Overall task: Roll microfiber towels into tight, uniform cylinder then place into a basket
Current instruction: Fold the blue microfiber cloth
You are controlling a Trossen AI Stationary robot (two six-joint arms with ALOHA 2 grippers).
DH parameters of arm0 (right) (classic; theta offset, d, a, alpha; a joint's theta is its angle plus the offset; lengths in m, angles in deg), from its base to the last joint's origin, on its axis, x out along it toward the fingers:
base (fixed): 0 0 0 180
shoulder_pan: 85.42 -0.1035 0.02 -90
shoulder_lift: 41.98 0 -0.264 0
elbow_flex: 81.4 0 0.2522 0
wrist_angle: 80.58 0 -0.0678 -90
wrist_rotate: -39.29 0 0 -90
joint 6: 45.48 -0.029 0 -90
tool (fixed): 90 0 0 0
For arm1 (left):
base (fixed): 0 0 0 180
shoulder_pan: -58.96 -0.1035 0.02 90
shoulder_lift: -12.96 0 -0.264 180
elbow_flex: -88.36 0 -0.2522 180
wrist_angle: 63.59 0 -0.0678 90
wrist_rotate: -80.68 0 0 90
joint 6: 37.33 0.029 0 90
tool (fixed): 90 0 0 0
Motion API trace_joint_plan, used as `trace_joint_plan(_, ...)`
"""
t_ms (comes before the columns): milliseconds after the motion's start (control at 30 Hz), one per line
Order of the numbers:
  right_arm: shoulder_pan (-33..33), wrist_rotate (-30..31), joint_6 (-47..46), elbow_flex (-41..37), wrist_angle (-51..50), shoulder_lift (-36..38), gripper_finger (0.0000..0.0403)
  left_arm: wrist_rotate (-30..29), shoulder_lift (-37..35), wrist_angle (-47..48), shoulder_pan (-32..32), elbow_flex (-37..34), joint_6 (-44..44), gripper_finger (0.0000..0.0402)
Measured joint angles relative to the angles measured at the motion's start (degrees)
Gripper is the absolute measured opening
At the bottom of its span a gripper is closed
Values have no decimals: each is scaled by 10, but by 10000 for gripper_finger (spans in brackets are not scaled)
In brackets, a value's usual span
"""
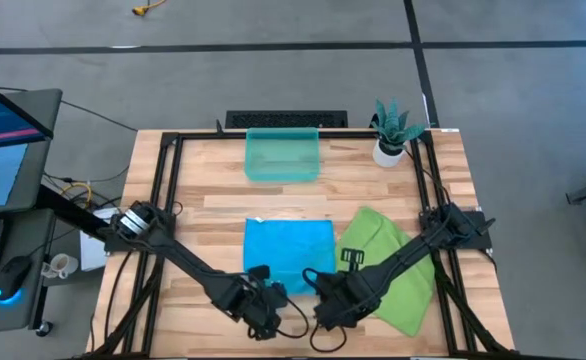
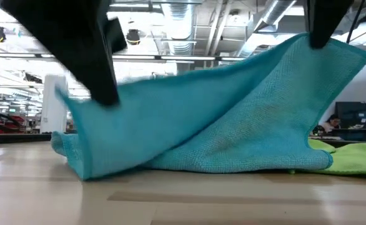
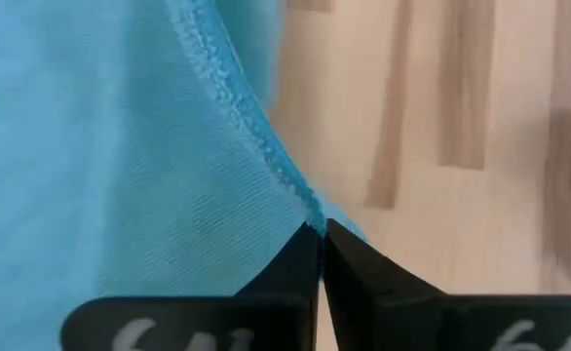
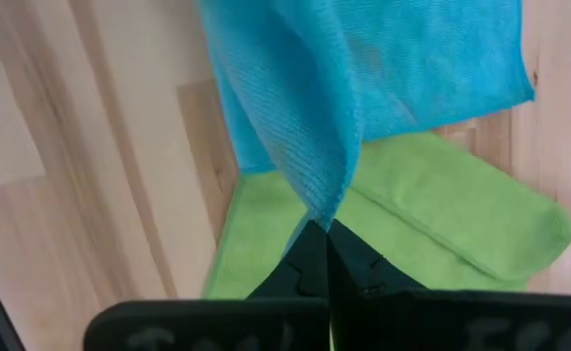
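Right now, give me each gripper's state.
Left gripper: shut on the blue towel.
Right gripper: shut on the blue towel.

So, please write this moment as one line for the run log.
left gripper: shut on blue towel | right gripper: shut on blue towel | near edge lifted | green towel: on table | basket: empty

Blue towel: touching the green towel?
Touching. The right wrist view shows the blue towel lying over the green towel edge, no gap between them.
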Motion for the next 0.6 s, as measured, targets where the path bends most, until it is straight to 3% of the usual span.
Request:
trace_joint_plan(100,-6,0,11,0,10,0,6,-10,-28,73,17,20,-27,1)
trace_joint_plan(400,-12,-31,42,0,83,0,6,41,-52,253,45,115,-48,0)
trace_joint_plan(600,-12,-76,56,0,131,0,6,123,-52,351,42,162,-56,0)
